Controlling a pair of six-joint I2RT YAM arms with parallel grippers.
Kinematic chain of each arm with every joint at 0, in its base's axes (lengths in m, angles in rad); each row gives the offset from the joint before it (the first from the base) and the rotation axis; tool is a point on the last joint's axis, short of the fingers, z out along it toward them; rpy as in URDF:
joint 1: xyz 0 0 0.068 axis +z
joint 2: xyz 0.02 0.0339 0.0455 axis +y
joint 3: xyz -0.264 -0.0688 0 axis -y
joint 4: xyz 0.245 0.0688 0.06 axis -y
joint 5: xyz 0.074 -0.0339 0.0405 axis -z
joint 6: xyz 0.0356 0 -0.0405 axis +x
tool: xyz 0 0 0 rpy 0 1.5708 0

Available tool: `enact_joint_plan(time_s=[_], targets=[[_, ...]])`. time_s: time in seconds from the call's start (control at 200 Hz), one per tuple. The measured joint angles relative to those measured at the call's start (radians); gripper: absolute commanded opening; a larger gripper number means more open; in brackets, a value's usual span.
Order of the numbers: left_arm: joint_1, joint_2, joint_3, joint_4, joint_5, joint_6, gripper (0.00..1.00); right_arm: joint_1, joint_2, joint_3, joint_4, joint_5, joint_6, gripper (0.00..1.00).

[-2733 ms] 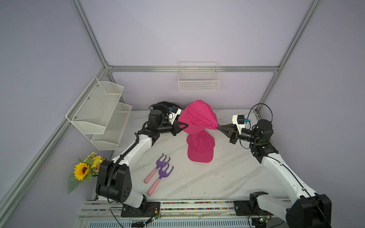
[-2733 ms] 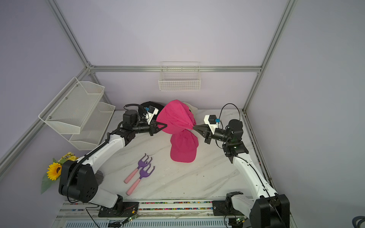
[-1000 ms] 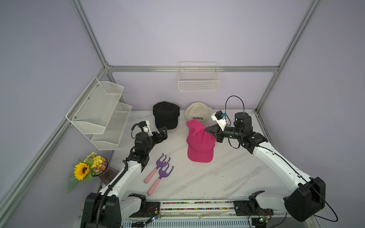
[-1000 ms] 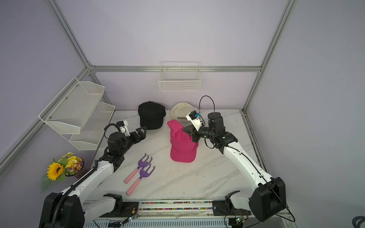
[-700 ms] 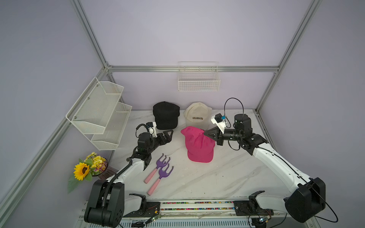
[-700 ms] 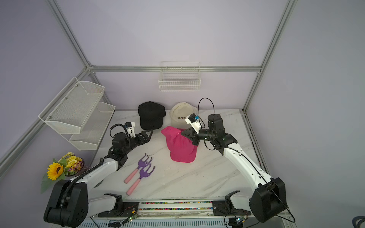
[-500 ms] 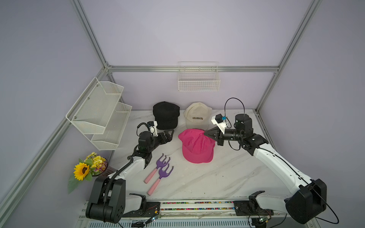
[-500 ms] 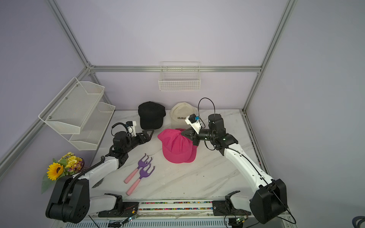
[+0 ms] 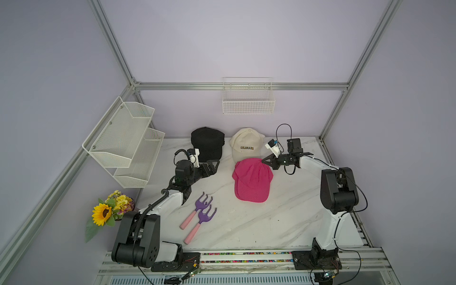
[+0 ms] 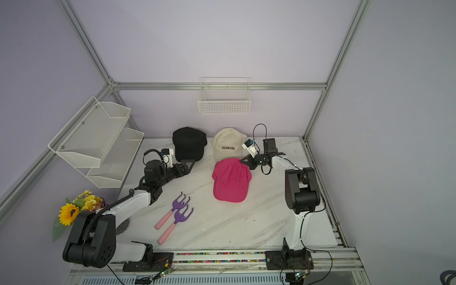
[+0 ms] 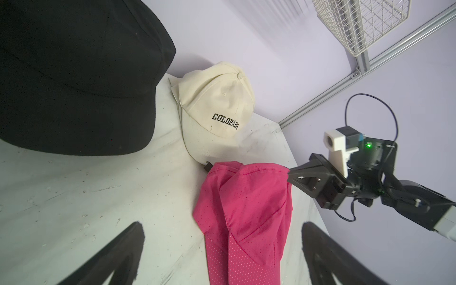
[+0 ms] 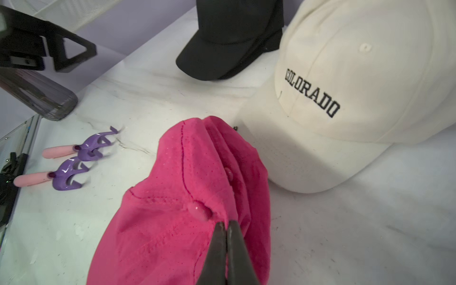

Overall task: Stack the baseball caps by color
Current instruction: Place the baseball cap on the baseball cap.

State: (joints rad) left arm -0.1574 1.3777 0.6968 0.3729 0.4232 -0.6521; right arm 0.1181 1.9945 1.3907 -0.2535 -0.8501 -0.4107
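Marble counter (image 9: 246, 222): right claw (image 9: 263, 161) clamped on rear edge of hot pink fabric cap (image 9: 251, 182), brim pointing down-frame; left claw (image 9: 212, 167) spread, empty.

Pale lilac walls (image 9: 246, 44) close the cell in on three sides, braced by silver aluminium struts (image 9: 241, 86) that meet in the back corners, and the light falls soft and even. A white wire basket (image 9: 248, 104) hangs on the back wall, and a two-tier white mesh shelf (image 9: 124, 138) (fixed to the side wall) overhangs a white marble-patterned tabletop (image 9: 283, 212). A sunflower bouquet (image 9: 108, 209) stands at the table's edge below that shelf.
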Motion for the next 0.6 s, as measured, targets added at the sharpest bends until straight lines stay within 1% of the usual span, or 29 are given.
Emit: enact_joint_plan(time_s=[0.085, 0.2, 0.39, 0.515, 0.6], targets=[[0.0, 0.0, 0.0, -0.008, 0.011, 0.009, 1.0, 0.006, 0.007, -0.002, 0.007, 0.011, 0.051, 0.0], [-0.002, 0.01, 0.005, -0.013, 0.036, 0.015, 1.0, 0.026, -0.023, 0.005, 0.025, 0.016, 0.115, 0.0], [-0.036, 0.097, 0.044, -0.032, 0.095, 0.045, 1.0, 0.075, -0.056, 0.044, 0.038, 0.032, 0.161, 0.0], [-0.066, 0.122, 0.044, -0.061, 0.119, 0.066, 1.0, 0.091, -0.05, 0.059, 0.04, 0.035, 0.179, 0.0], [-0.07, 0.135, 0.044, -0.064, 0.131, 0.073, 1.0, 0.1, -0.041, 0.068, 0.04, 0.045, 0.19, 0.0]])
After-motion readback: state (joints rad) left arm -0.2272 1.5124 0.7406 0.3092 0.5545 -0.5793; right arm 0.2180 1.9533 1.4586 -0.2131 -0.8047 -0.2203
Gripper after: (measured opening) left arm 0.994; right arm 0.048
